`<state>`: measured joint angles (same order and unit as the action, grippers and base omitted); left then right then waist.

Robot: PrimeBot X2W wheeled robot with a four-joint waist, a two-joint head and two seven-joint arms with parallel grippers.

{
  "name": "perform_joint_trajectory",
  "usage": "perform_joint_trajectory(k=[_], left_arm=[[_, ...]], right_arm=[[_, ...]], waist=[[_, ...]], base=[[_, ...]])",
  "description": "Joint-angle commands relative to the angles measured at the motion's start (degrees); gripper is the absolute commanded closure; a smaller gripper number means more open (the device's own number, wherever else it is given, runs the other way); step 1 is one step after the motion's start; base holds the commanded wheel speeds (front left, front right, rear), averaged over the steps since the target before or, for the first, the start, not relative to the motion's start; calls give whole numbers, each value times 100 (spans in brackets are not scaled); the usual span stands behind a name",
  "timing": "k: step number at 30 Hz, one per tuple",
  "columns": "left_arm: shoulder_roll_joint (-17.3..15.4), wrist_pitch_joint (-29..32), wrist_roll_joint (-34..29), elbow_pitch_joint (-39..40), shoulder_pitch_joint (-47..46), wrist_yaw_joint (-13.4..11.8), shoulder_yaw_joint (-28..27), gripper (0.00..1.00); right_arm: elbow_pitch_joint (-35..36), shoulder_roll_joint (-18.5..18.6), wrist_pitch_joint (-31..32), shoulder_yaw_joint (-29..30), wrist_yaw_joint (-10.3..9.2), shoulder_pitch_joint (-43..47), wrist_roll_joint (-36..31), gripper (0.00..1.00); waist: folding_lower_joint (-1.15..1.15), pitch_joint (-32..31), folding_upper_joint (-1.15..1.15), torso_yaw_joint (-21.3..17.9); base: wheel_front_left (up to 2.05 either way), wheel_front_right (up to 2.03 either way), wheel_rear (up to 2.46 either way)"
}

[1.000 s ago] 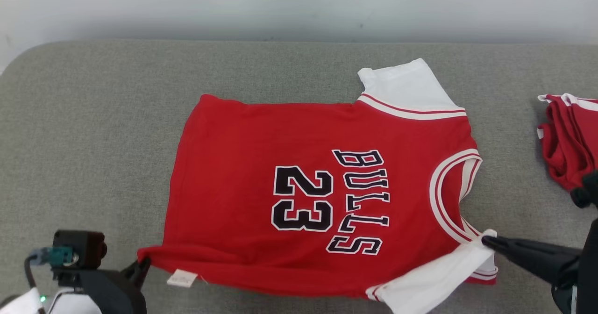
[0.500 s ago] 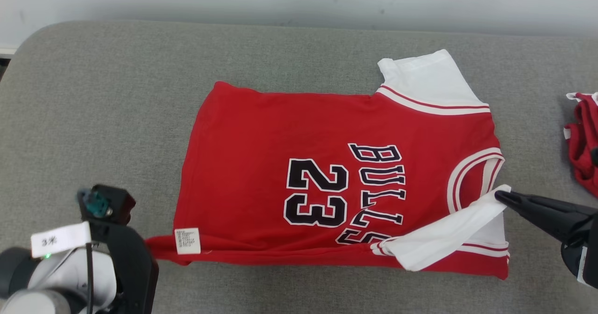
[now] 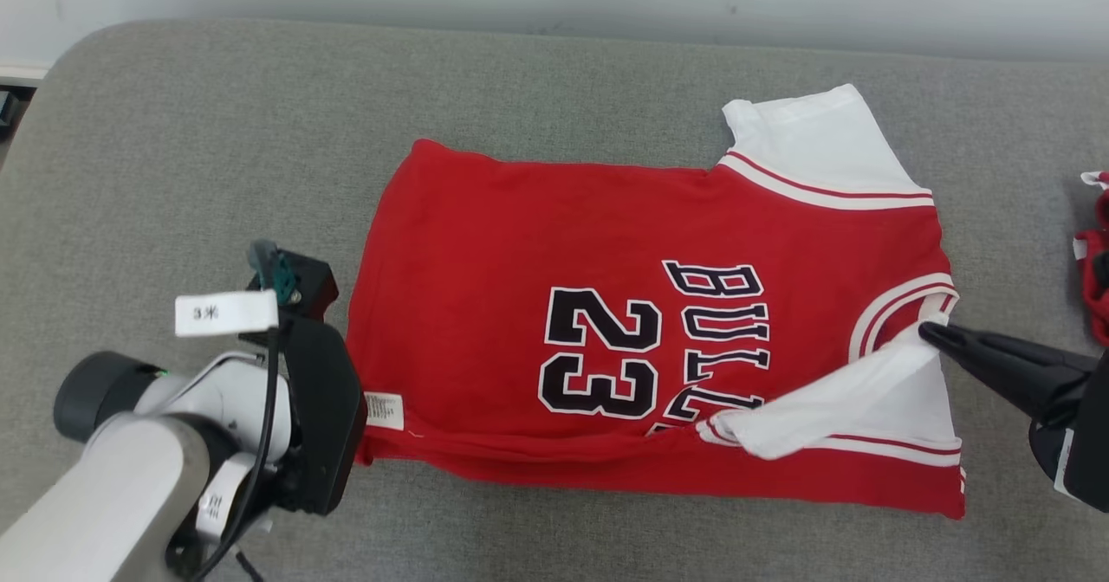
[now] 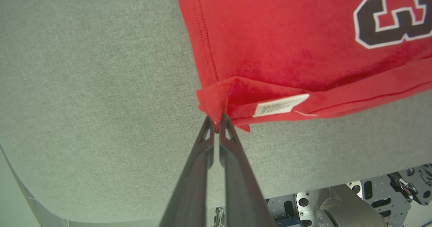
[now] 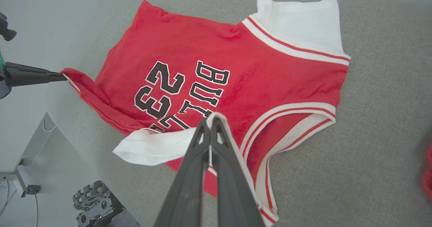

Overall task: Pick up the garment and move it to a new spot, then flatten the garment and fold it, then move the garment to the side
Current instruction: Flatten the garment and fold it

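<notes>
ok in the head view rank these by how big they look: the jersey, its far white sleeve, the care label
Largest to smallest:
1. jersey
2. far white sleeve
3. care label, clearly the smallest

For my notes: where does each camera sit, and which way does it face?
Head view: from the head, down at the jersey on the grey surface; left forearm, right tool.
Left wrist view: along the left tool, shut on the hem corner.
Right wrist view: along the right tool, shut on the white sleeve.
Both wrist views share the hem corner.
</notes>
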<state>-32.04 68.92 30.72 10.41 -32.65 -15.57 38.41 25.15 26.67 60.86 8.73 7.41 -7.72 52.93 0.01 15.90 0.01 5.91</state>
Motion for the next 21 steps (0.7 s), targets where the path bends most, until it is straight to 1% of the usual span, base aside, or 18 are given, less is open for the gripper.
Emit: perform_joint_trajectory(k=[1,5,9,15,21], left_arm=[[67,38,-17,-145,-182,32,11,100],[200,79,-27,-473,-438,85,33,100],[235,110,-36,-713,-630,115,11,100],[339,3,-60,-1194,-969,176,-42,100],[419,-160,-90,-1649,-1164,236,-44,100]], right_arm=[[-63,71,-151,-69,12,-129,-85,100],[-258,101,-474,-251,12,-299,-187,100],[-408,142,-710,-361,12,-412,-293,100],[-729,189,-1180,-614,13,-682,-479,100],[-1131,102,-1533,-941,13,-987,-594,100]], waist=[[-1,41,-1,-40],[-1,106,-1,-93],[-1,172,-1,-123],[-1,272,-1,-178],[-1,351,-1,-246]], base=[[0,0,0],[0,0,0],[0,0,0],[0,0,0],[0,0,0]])
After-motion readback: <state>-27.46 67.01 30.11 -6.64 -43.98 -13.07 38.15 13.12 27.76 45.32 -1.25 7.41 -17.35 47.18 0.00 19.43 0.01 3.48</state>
